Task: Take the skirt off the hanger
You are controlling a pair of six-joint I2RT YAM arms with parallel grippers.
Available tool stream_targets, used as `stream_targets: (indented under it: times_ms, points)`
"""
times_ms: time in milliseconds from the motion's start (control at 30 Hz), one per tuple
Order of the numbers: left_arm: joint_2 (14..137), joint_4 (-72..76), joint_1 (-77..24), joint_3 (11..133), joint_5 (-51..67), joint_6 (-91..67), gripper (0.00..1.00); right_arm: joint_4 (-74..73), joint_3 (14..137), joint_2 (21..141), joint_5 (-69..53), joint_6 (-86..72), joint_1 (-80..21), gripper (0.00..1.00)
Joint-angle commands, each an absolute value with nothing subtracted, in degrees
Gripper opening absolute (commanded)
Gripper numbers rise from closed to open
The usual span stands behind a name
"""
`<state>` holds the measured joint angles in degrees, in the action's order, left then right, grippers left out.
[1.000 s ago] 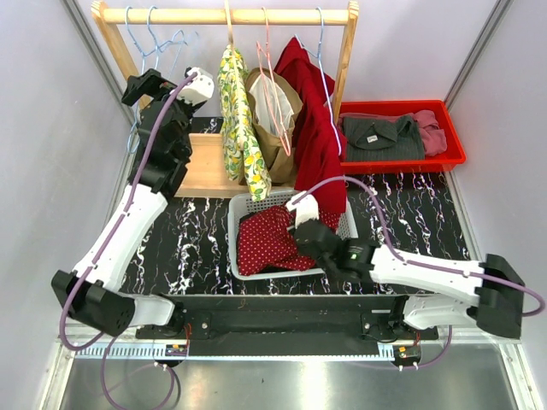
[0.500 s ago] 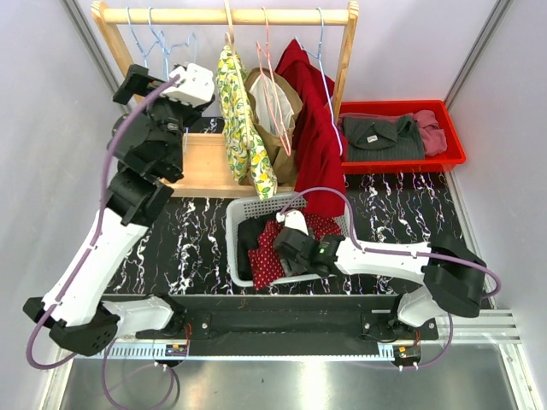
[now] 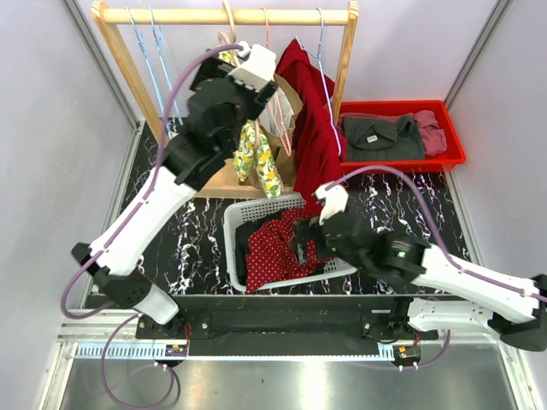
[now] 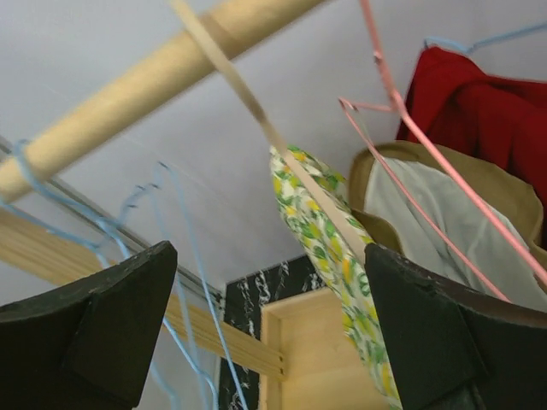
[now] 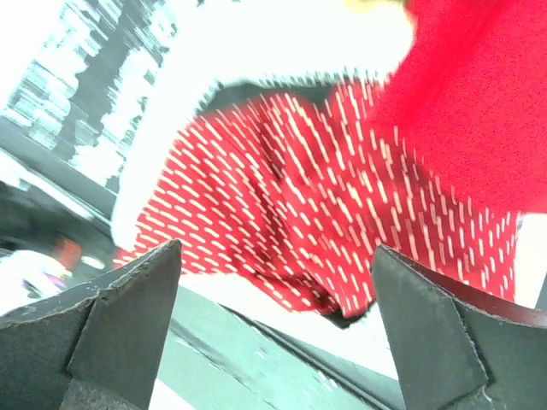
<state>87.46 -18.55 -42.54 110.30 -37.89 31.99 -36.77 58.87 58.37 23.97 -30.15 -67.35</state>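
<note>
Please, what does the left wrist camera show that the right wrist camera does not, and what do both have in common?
Only the left wrist view: the wooden rail, blue hangers, a pink hanger and the lemon-print garment hanging below the rail.
Only the right wrist view: the dotted red skirt lying in the white basket, rather blurred.
Both: each shows its own claw, the left claw and the right claw, open with nothing between the fingers.
</note>
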Motion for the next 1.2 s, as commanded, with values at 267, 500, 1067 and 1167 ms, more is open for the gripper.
stream_targets:
  times_ms: [267, 500, 1067, 1167]
  points:
    - [93.1, -21.3, -42.6, 116.8, -40.8, 23.2, 0.99, -36.2, 63.0, 53.6, 21.8, -26.3, -67.7, 1.00]
    - [94.4, -21.3, -42.7, 120.1, -41.2, 22.8, 0.99, -33.8, 62.8, 53.1, 19.9, -25.5, -67.7, 1.00]
    - [91.4, -27.6, -35.2, 112.9, -37.1, 14.7, 0.63, -34.2, 64.5, 50.0, 22.5, -23.9, -67.7, 1.00]
    - [91.2, -28.6, -33.5, 112.7, -35.5, 13.0, 0.39, -34.8, 64.4, 50.1, 22.8, -24.1, -67.6, 1.00]
